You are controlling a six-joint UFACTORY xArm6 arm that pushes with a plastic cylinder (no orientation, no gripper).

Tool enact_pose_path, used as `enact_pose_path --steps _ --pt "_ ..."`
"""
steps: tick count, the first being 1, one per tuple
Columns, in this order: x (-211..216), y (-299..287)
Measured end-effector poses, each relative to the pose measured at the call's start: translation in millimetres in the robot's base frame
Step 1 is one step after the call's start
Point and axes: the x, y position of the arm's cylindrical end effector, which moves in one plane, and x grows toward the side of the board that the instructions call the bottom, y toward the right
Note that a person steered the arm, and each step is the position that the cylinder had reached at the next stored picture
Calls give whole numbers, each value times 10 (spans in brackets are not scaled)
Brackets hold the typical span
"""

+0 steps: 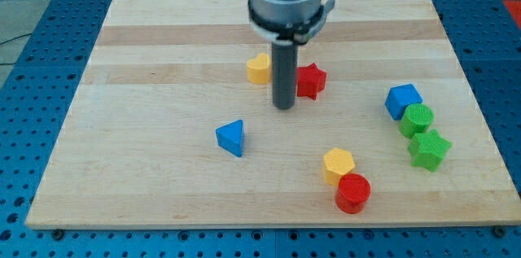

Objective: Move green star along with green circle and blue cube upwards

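The green star lies near the board's right edge. The green circle touches it just above, and the blue cube touches the circle from the upper left. The three form a short slanted line. My tip is the lower end of the dark rod near the board's middle, far to the left of these three blocks. It stands between a yellow block on its left and a red star on its right.
A blue triangle lies left of centre. A yellow hexagon and a red circle touch near the bottom edge. The wooden board rests on a blue perforated table.
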Motion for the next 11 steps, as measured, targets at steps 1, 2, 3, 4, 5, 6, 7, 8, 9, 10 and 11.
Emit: enact_pose_path --steps 1,2,3,4,5,6,7,8,9,10,11 --pt "-244 334" --pt "-172 499" --pt "485 719" --pt "1158 995" --pt "1765 1439" --pt "1720 1582" --pt "1496 1677" --pt "1343 1764" --pt "1096 1764" --pt "952 1660" --pt "886 1592"
